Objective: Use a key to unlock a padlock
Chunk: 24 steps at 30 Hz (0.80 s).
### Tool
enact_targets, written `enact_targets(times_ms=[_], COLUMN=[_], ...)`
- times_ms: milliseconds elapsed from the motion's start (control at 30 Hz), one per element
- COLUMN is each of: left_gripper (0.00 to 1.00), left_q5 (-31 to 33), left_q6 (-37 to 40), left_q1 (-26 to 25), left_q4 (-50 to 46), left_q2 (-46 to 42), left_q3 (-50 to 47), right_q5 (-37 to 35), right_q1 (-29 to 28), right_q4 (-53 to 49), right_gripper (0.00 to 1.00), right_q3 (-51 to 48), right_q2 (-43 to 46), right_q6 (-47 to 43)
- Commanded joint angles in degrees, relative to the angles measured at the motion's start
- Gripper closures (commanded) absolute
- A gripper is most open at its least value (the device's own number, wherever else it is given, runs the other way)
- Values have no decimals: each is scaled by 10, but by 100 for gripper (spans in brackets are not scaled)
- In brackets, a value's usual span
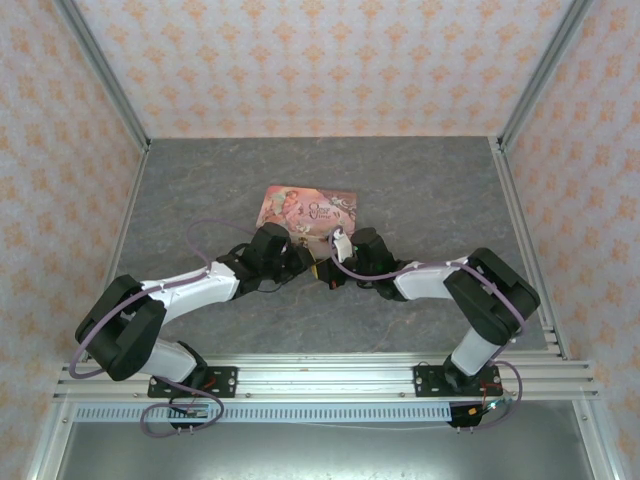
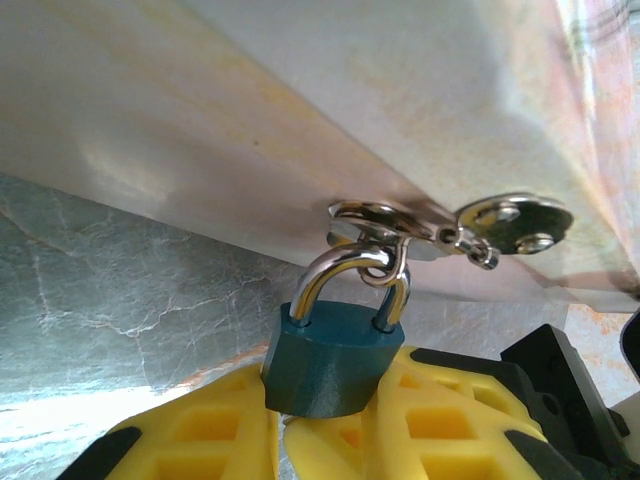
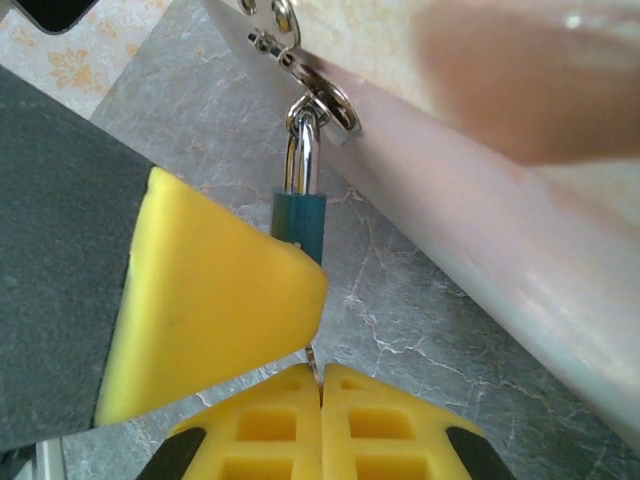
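The small teal-blue padlock (image 2: 330, 365) hangs by its silvery shackle (image 2: 345, 268) from a ring on the side of the pink illustrated tin (image 2: 250, 130). My left gripper (image 2: 325, 388) is shut on the padlock's body, one yellow finger on each side. In the right wrist view the padlock (image 3: 298, 215) shows edge-on, partly hidden behind a left finger (image 3: 210, 300). My right gripper (image 3: 321, 375) is shut on the key (image 3: 316, 358), a thin metal sliver pointing up toward the padlock's underside. The key's tip is hidden. From above, the left gripper (image 1: 303, 265) and right gripper (image 1: 331, 272) meet just in front of the tin (image 1: 310, 208).
The tin lies flat on the grey marbled table (image 1: 420, 200), and its metal clasp plate (image 2: 512, 222) sits beside the ring. Patterned walls with aluminium posts (image 1: 100, 70) enclose the table. A rail (image 1: 320, 380) runs along the near edge.
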State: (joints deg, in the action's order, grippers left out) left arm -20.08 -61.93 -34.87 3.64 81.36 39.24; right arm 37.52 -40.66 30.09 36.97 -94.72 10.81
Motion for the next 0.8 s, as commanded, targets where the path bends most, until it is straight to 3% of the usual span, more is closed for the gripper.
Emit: enact_targets(times_ms=[0,400,767], left_gripper=[78,78,79], left_q5=[-18,-16,-16], left_q6=[-6,-14,-21], left_q1=[-5,-5,-5], left_q4=[31,44,59], left_q2=[-4,9,26], left_q3=[15,7,3], right_q5=[-17,-18,-24], right_q1=[10,26,29], right_q4=[57,170,188], right_gripper=[100,100,100], right_q3=[4,-22,-33], right_q2=[-13,-13,-11], right_q6=[38,102,112])
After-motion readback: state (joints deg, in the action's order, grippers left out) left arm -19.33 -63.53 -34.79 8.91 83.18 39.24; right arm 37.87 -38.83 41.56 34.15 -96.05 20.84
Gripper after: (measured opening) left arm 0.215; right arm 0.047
